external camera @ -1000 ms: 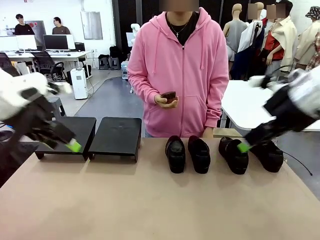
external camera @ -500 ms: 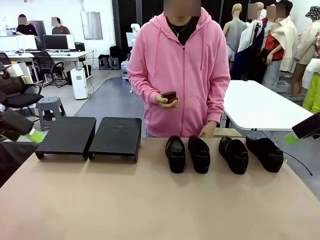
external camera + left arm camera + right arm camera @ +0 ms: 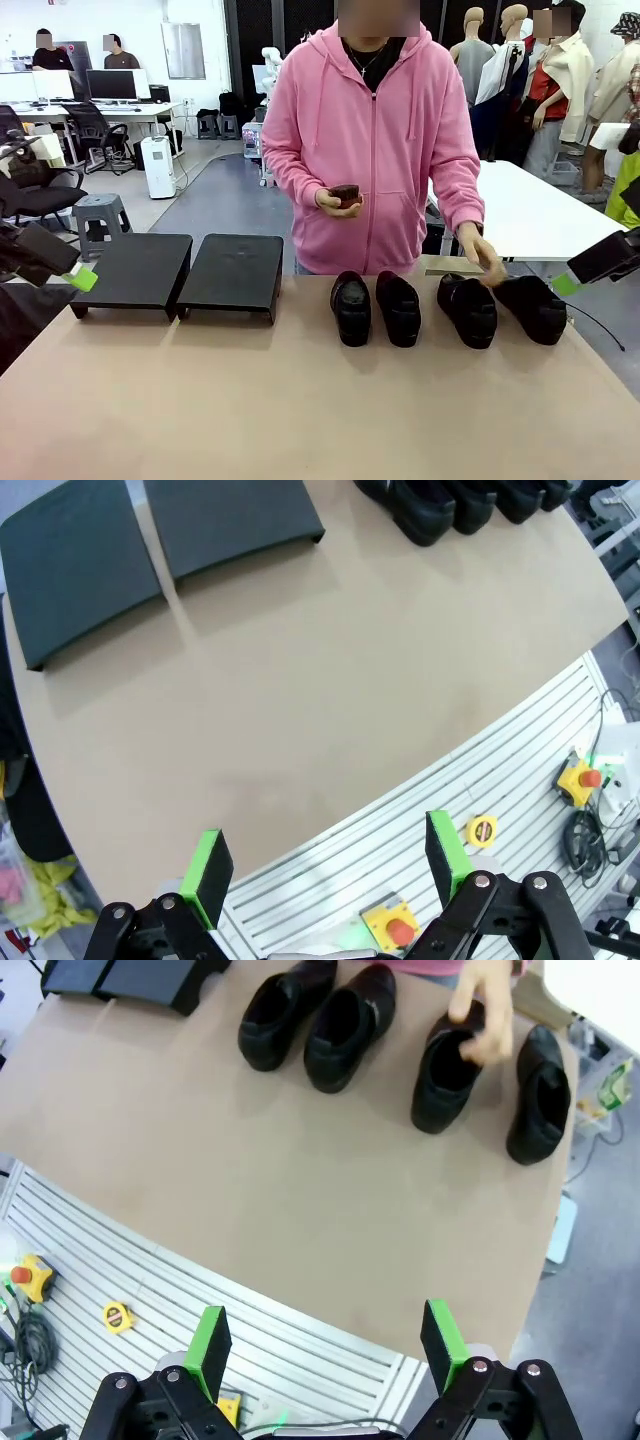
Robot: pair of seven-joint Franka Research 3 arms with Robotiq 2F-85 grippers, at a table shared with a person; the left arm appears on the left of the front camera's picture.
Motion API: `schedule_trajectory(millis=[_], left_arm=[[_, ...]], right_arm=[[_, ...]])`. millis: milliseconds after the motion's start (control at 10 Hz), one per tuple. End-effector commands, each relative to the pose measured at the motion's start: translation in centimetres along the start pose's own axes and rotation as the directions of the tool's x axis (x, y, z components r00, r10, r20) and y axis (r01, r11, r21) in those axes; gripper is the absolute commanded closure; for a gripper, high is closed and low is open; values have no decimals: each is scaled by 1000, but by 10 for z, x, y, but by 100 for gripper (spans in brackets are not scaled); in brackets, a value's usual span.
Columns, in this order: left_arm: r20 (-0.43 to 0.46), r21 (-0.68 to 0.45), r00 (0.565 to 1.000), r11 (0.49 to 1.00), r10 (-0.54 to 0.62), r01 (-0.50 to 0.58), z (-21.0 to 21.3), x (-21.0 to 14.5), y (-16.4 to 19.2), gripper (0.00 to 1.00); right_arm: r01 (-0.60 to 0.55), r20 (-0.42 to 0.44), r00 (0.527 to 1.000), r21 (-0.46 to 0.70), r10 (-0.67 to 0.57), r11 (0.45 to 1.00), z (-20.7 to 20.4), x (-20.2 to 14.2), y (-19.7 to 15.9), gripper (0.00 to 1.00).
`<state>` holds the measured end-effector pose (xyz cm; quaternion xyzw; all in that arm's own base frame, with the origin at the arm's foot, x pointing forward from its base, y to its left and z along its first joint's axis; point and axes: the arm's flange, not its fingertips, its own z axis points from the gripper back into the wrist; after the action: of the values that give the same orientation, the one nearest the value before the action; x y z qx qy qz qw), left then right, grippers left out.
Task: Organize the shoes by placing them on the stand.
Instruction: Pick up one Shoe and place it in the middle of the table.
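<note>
The right gripper [image 3: 324, 1345] hangs off the table's near edge with its jaws spread wide and nothing between the green pads. The left gripper [image 3: 327, 865] is the same, fully open and empty, out past the table's left side.

All 4 shoes [image 3: 398, 308] stand in a row on the table [image 3: 300, 400], heels toward the robot and well apart from both grippers. The stand [image 3: 135, 270] sits to their left, and both of its sloped platforms are bare, so no shoe is placed yet.

The main hazard is the person's hand [image 3: 480, 1015], which is down at the toe end of the 3rd shoe [image 3: 440, 1075], counting from the stand. If the right gripper goes in for that pair now, it would likely meet the fingers. The glossy leather could also slip from a shallow pinch. A shoe set carelessly on the slope may slide off its low edge.
</note>
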<state>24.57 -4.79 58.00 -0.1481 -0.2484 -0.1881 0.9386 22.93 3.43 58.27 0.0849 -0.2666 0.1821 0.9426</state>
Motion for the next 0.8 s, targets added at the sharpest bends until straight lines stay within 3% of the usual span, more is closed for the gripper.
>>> schedule_trajectory(millis=[0,100,300,400,500,700], left_arm=[[14,-15,1000,1000,2,-2,0,3,0,0],[14,-15,1000,1000,2,-2,0,3,0,0],[14,-15,1000,1000,2,-2,0,3,0,0],[14,-15,1000,1000,2,-2,0,3,0,0],[14,-15,1000,1000,2,-2,0,3,0,0],[14,-15,1000,1000,2,-2,0,3,0,0]], right_arm=[[-6,1,1000,13,6,1000,-1,1,-1,0],[0,0,1000,0,0,1000,0,0,0,0],[-15,-122,992,-79,5,997,-23,57,6,0],[-40,-86,996,-22,38,999,-29,74,11,0],[2,-115,993,-53,-8,999,-49,103,21,0],[-48,-169,984,29,52,998,-92,147,38,0]])
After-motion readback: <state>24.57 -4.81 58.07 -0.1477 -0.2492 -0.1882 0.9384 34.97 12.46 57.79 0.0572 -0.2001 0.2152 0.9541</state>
